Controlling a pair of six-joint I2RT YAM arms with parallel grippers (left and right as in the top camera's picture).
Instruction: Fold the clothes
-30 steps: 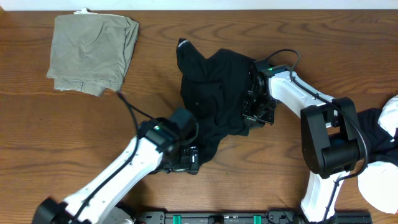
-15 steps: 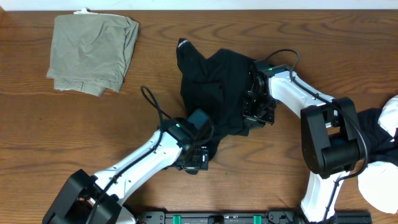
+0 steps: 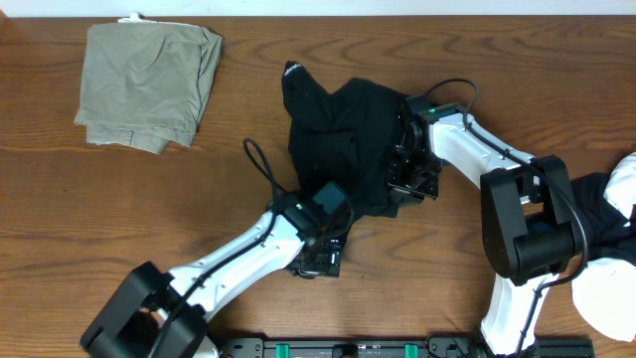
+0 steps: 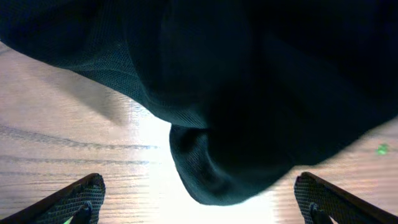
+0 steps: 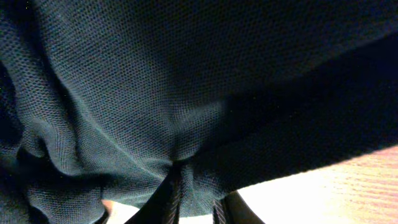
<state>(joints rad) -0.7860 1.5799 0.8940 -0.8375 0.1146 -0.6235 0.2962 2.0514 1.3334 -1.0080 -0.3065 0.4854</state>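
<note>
Closest to the robot's base, the left gripper (image 3: 318, 261) sits low over the brown wood-grain table (image 3: 99, 219) with its jaws spread wide and nothing between them gripped. In the left wrist view its two dark fingertips (image 4: 81, 199) stand far apart at the bottom corners, and a rounded lobe of the crumpled black mesh-knit garment (image 4: 249, 93) hangs down between them, clear of both. Just beyond that, the garment (image 3: 338, 149) lies in a rumpled heap at the middle of the table, with one pointed corner reaching toward the far edge. The right gripper (image 3: 409, 179) is at the heap's right side, clenched on the cloth. In the right wrist view the black fabric (image 5: 186, 93) is drawn into tight creases that run down into the narrow gap between its fingers (image 5: 169, 200). At the right edge of the table, beside the right arm's base, lies a separate pile of black and white cloth (image 3: 606, 199), partly cut off by the frame. Farthest off, near the back left corner, a folded olive-khaki garment (image 3: 149, 85) rests flat, well apart from the black heap.
</note>
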